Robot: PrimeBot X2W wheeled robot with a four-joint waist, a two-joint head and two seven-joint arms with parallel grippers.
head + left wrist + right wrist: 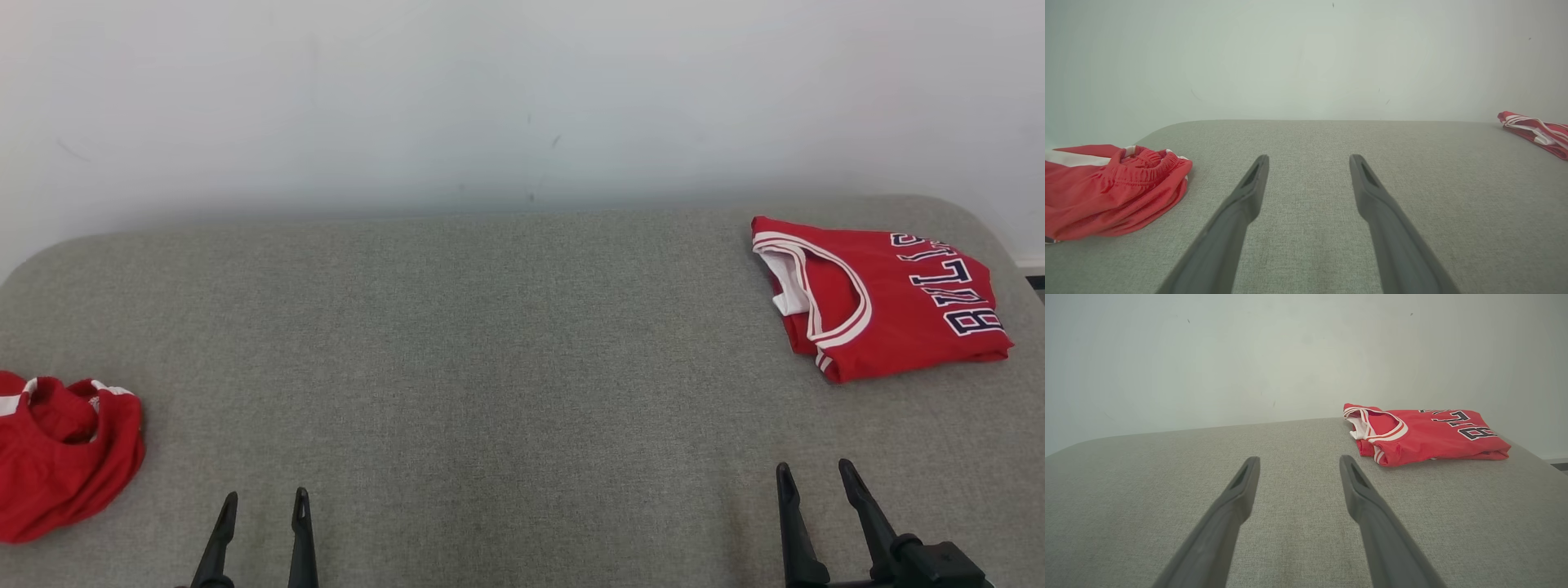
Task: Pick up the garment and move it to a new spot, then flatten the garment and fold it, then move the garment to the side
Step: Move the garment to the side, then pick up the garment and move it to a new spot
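A crumpled red garment with white stripes and an elastic waistband (61, 453) (1112, 188) lies at the left edge of the grey padded surface (490, 343). A folded red jersey with white trim and dark lettering (882, 298) (1425, 435) (1537, 130) rests at the far right. My left gripper (265, 505) (1308, 161) stands open near the front edge, to the right of the crumpled garment and apart from it. My right gripper (815, 474) (1298, 462) is open at the front right, below the folded jersey, holding nothing.
A pale wall (522, 98) rises directly behind the grey surface. The surface's rounded corners show at the back left and back right, and a dark strip of floor (1035, 282) shows past the right edge. Bare grey fabric spans the middle between the two garments.
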